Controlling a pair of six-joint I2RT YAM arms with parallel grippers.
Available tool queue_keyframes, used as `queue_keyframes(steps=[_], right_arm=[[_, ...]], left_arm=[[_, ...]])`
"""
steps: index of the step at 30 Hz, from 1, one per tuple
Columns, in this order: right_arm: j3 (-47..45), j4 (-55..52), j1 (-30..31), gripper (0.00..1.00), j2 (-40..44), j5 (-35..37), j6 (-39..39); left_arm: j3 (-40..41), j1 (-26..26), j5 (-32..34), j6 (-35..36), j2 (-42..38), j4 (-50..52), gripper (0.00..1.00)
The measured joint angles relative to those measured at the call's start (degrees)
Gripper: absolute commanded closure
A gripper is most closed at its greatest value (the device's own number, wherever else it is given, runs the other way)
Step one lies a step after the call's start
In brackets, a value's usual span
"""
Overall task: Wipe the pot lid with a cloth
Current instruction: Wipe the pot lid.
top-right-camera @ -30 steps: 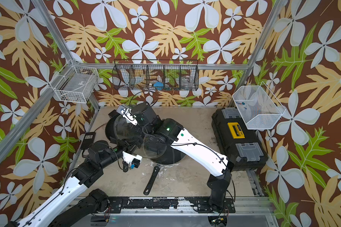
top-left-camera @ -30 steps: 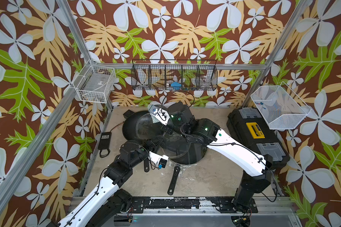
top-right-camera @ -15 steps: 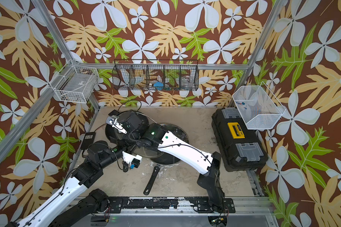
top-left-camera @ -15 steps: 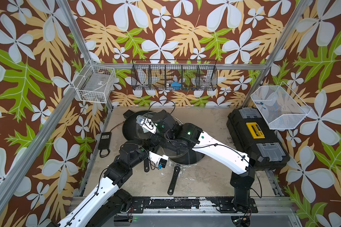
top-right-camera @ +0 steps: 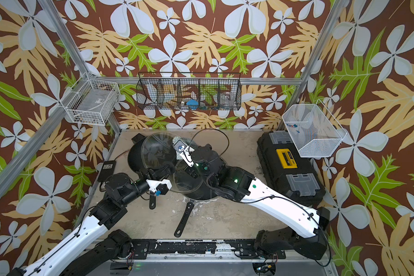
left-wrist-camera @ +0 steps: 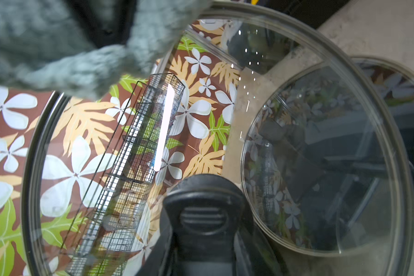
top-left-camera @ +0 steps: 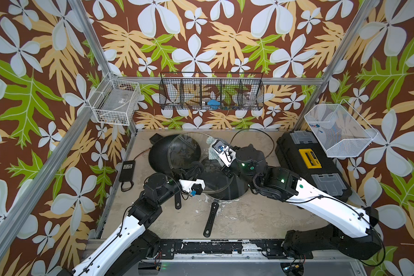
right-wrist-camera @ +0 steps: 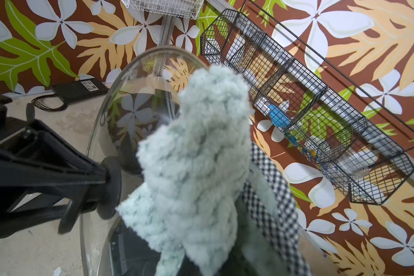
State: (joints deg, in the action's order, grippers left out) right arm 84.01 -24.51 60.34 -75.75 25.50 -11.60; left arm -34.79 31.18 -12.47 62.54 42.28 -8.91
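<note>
The main risk is judged to be the pot lid (top-left-camera: 184,153) being levered out of its hold. It is carried by its black handle alone and raised on edge over the black wok (top-left-camera: 157,155). A hard press from the cloth (right-wrist-camera: 201,155) near the rim would therefore twist it about that single grip. If dropped, it would land on the wok or on the smaller glass lid (top-left-camera: 210,181) lying just beside the wok (glass on glass, so chipping is conceivable). A second risk is that only the rim gets wiped. The cloth is bunched at the lid's edge on the side away from the wok rather than on the open glass, and firm contact cannot be confirmed.

The left gripper (top-left-camera: 192,168) is extended low from the wok's near side, its jaws pinched on the handle. The right gripper (top-left-camera: 212,146) is brought in from the side of the wok facing the toolbox (top-left-camera: 308,162). Its wrist is angled slightly downward and its jaws are clamped on the cloth, by which the fingertips are hidden.
</note>
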Motion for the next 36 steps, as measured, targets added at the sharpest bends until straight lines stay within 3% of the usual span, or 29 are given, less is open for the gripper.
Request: queue_keyframes(steps=[9, 14, 28, 33, 36], right_arm=[[-3.0, 2.0, 4.4, 1.0, -2.5, -1.3, 2.7], [-2.6, 3.9, 5.6, 1.0, -6.6, -3.2, 3.7], [1.1, 4.5, 2.7, 1.0, -5.2, -4.7, 3.4], [7.7, 3.9, 2.0, 1.0, -5.6, -1.0, 0.5], [14.5, 2.5, 2.0, 1.0, -10.2, 0.0, -1.6]], left_arm=[[-1.6, 0.0, 1.0, -15.6, 2.1, -6.7, 1.0], [-2.1, 0.0, 1.4, -20.3, 2.1, -8.5, 1.0], [-1.9, 0.0, 1.9, -21.3, 1.8, -9.2, 1.0], [-1.3, 0.0, -1.2, -17.2, 2.3, -8.8, 1.0], [0.1, 0.0, -2.9, -11.6, 1.9, -8.8, 1.0]])
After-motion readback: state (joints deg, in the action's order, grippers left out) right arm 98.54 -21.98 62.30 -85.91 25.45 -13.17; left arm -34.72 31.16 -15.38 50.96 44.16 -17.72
